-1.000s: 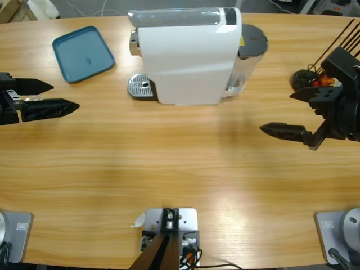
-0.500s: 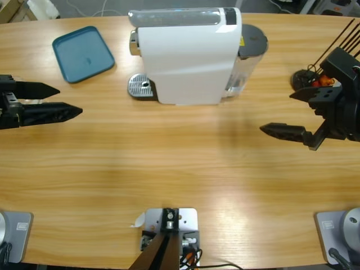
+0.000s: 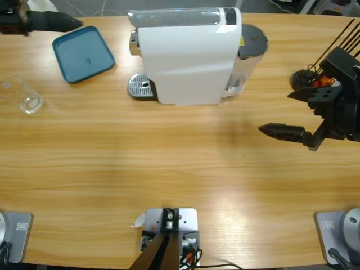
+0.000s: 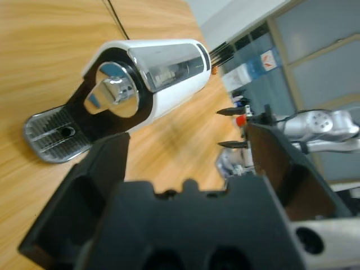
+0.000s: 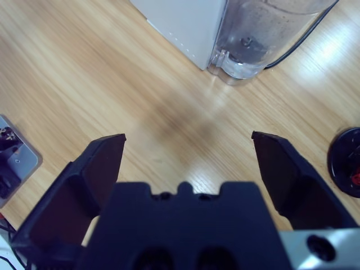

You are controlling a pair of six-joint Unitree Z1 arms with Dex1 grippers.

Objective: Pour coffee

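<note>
A small clear glass (image 3: 23, 95) stands alone on the table at the far left; I cannot make out coffee in it. The white coffee machine (image 3: 185, 56) stands at the back middle, its metal drip tray (image 3: 140, 87) on its left side. My left gripper (image 3: 67, 21) is at the top left corner, well away from the glass. In the left wrist view the left gripper (image 4: 185, 146) is open and empty, pointing at the machine's spout (image 4: 112, 95). My right gripper (image 3: 275, 112) hovers open and empty at the right, over bare wood (image 5: 185, 129).
A teal tray (image 3: 83, 53) lies at the back left, between the left gripper and the machine. A black capsule holder (image 3: 306, 79) with orange capsules stands at the right edge behind the right gripper. The machine's clear water tank (image 5: 264, 34) is on its right side.
The left gripper has left the spot at the table's left edge and swung up to the top left corner, leaving the glass standing free. The right arm has not moved.
</note>
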